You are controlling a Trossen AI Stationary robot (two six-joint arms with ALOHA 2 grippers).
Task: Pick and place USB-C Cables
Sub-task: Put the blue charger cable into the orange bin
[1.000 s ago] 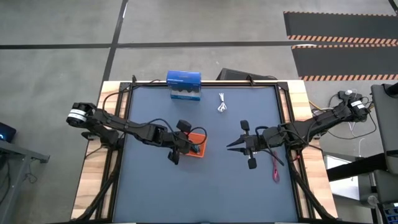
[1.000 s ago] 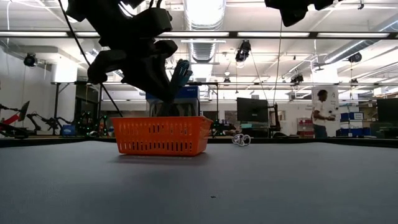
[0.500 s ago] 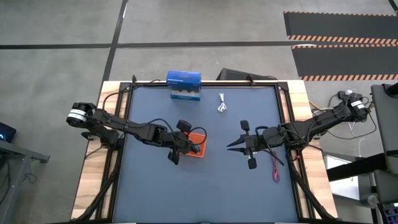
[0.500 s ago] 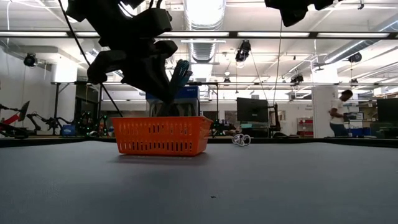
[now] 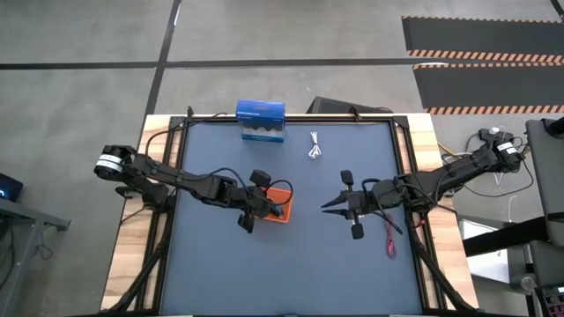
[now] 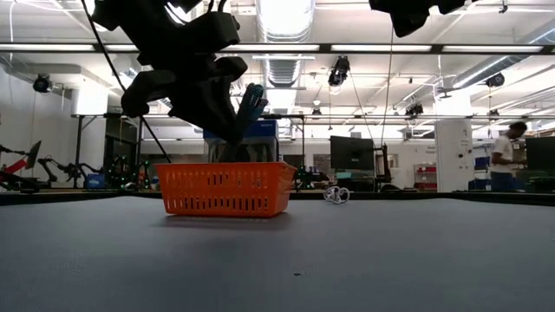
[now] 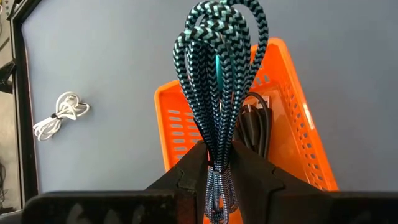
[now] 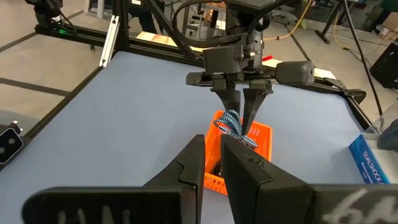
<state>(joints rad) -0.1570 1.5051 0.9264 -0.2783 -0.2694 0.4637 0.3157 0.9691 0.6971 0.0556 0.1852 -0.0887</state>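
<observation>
The table's (image 5: 220,264) near half is left bare but for a red cable. The far edge is blocked by a blue box (image 5: 261,121) and a white cable (image 5: 314,146); the middle by an orange tray (image 5: 280,208).

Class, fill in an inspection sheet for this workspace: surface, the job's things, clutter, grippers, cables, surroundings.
Surface: dark blue table top, wooden edges.
Job's things: teal cable held above the orange tray; black cable in the tray; white cable near the far edge; red cable near the right edge.
Clutter: blue box at the far edge.
Grippers: left gripper shut on the teal cable; right gripper empty, fingers close together, over mid-table.
Cables: robot wires along the arms.
Surroundings: person in the room behind.
</observation>
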